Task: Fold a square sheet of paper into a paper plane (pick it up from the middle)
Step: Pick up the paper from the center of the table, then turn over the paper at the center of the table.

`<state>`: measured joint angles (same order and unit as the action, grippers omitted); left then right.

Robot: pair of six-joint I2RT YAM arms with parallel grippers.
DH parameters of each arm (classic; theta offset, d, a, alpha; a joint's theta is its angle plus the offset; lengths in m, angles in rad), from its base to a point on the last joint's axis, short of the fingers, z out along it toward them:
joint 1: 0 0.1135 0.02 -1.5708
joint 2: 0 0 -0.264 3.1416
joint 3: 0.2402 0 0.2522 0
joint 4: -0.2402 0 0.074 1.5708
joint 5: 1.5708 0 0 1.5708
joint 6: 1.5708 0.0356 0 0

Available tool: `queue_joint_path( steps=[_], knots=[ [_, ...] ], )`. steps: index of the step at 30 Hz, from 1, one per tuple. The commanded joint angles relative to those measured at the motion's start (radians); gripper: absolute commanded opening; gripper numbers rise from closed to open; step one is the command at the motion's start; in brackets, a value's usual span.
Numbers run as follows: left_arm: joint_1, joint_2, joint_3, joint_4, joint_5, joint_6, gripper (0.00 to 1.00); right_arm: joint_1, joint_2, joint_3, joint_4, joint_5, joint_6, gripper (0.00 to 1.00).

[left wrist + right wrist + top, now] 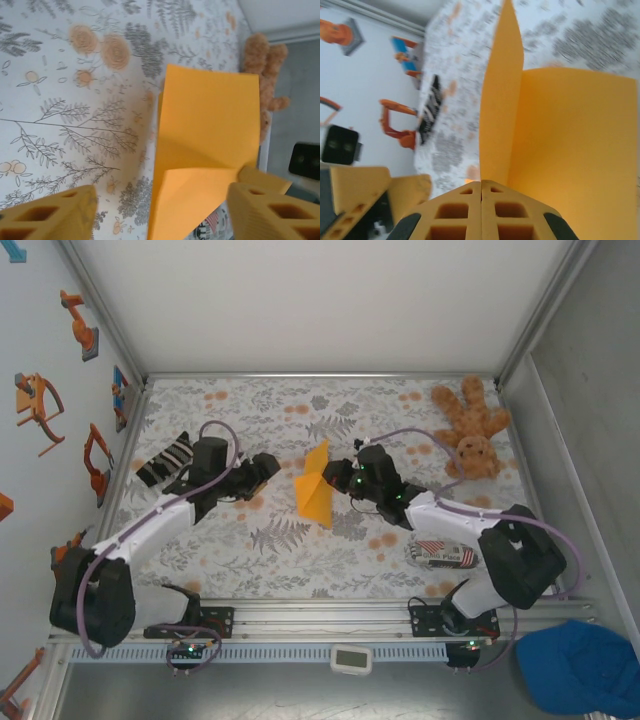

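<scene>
The square sheet of paper [315,492] is bright orange, creased, and stands on edge above the middle of the floral table. My right gripper [343,480] is shut on its right edge; in the right wrist view the jaws [481,197] meet on the paper [570,150], which rises away as two panels joined at a fold. My left gripper [268,472] is open just left of the sheet. In the left wrist view its fingertips [55,212] stand wide apart at either side of the paper [210,120], which has a corner flap folded over, and do not clamp it.
A brown teddy [470,430] lies at the back right corner. A red-and-white striped packet [445,553] sits under the right arm. A black-and-white striped object [165,462] lies at the left edge. Walls close the table on three sides.
</scene>
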<state>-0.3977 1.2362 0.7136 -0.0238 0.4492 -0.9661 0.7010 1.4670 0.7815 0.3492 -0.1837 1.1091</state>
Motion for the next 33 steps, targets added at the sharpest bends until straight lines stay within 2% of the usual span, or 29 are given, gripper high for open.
queue_joint_path(
  steps=[1, 4, 8, 12, 20, 23, 28, 33],
  knots=[
    [0.007, -0.078, -0.041, 0.149, 0.069, -0.087, 0.82, -0.023, -0.055, 0.058, 0.025, -0.049, -0.017, 0.02],
    [0.007, -0.116, -0.071, 0.288, 0.113, -0.170, 0.92, -0.034, -0.078, 0.093, 0.050, -0.094, 0.001, 0.02],
    [0.004, -0.125, -0.083, 0.415, 0.169, -0.255, 0.99, -0.041, -0.094, 0.121, 0.108, -0.137, 0.038, 0.02],
    [-0.018, -0.110, -0.066, 0.504, 0.225, -0.288, 0.99, -0.044, -0.085, 0.142, 0.171, -0.170, 0.077, 0.02],
    [-0.078, -0.072, -0.018, 0.567, 0.264, -0.280, 1.00, -0.051, -0.060, 0.153, 0.271, -0.203, 0.141, 0.02],
    [-0.080, -0.072, -0.016, 0.575, 0.263, -0.279, 0.96, -0.053, -0.066, 0.150, 0.283, -0.206, 0.144, 0.02],
    [-0.078, -0.072, -0.035, 0.674, 0.264, -0.320, 0.79, -0.059, -0.073, 0.142, 0.282, -0.211, 0.144, 0.02],
    [-0.067, -0.075, -0.051, 0.686, 0.244, -0.347, 0.62, -0.064, -0.079, 0.122, 0.289, -0.208, 0.144, 0.02]
  ],
)
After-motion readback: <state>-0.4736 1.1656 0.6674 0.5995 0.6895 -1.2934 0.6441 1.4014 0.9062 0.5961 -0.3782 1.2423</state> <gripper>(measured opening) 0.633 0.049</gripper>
